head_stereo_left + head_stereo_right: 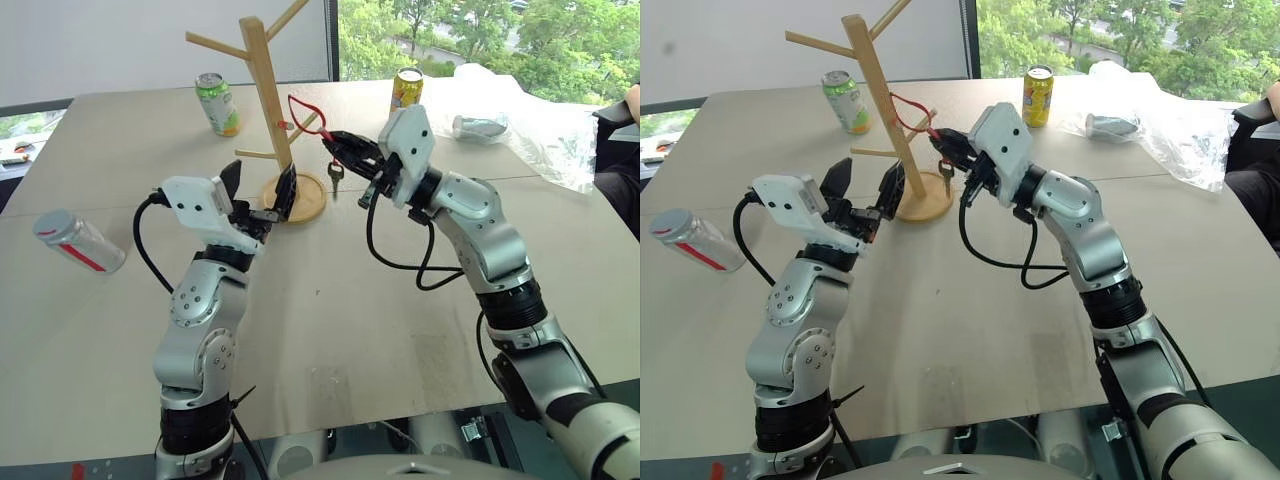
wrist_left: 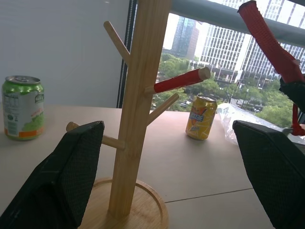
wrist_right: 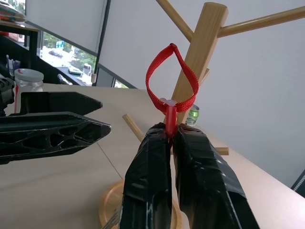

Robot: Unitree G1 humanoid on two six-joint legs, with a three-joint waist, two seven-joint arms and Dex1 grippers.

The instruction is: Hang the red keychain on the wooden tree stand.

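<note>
The wooden tree stand (image 1: 262, 95) rises at the table's far middle on its round base (image 1: 312, 202). My right gripper (image 1: 334, 146) is shut on the red keychain (image 1: 303, 110). Its loop stands up beside a short slanted peg, close to the pole, and the small key (image 1: 335, 178) dangles below. In the right wrist view the loop (image 3: 171, 81) rises from between the shut fingers, in front of the pole (image 3: 195, 62). My left gripper (image 1: 260, 188) is open just in front of the stand's base, with nothing between its fingers. One peg (image 2: 181, 80) looks red along its length.
A green can (image 1: 217, 103) stands left of the stand and a yellow can (image 1: 406, 88) to its right. A jar with a red stripe (image 1: 80, 242) stands at the table's left. Clear plastic (image 1: 540, 130) and a lying can (image 1: 478, 127) are at the far right.
</note>
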